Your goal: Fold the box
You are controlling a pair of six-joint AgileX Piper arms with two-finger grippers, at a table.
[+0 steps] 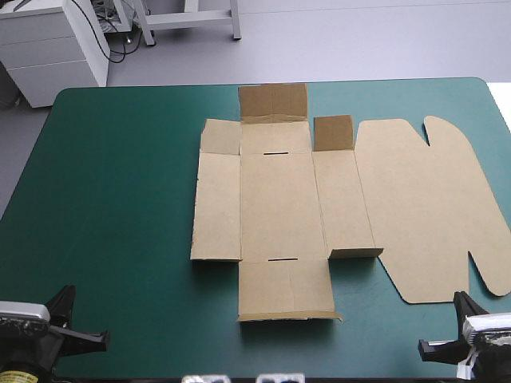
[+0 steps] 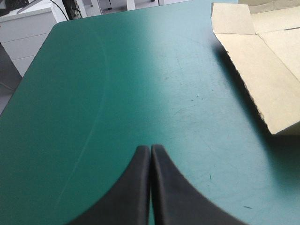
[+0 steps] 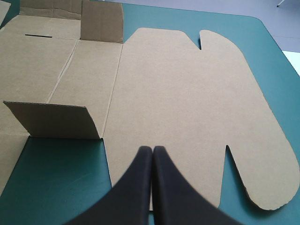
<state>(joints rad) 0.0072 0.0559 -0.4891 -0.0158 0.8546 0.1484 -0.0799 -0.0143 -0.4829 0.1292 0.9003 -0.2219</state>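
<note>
The brown box (image 1: 279,203) lies as a flat cut sheet in the middle and right of the teal-green table, with its wide lid panel (image 1: 431,207) toward the right edge. Two small flaps stand raised, at the far side (image 1: 274,102) and beside it (image 1: 333,132). My left gripper (image 2: 151,149) is shut over bare cover near the front left, the box's left panel (image 2: 262,70) ahead and off to its side. My right gripper (image 3: 153,150) is shut well above the lid panel's (image 3: 187,93) near edge, with a raised flap (image 3: 56,121) beside it. Neither gripper holds anything.
A white cabinet (image 1: 52,48) stands beyond the table's far left corner. The table's (image 1: 120,199) left half is bare teal-green cover. The lid's rounded edge (image 1: 499,283) reaches close to the table's right edge.
</note>
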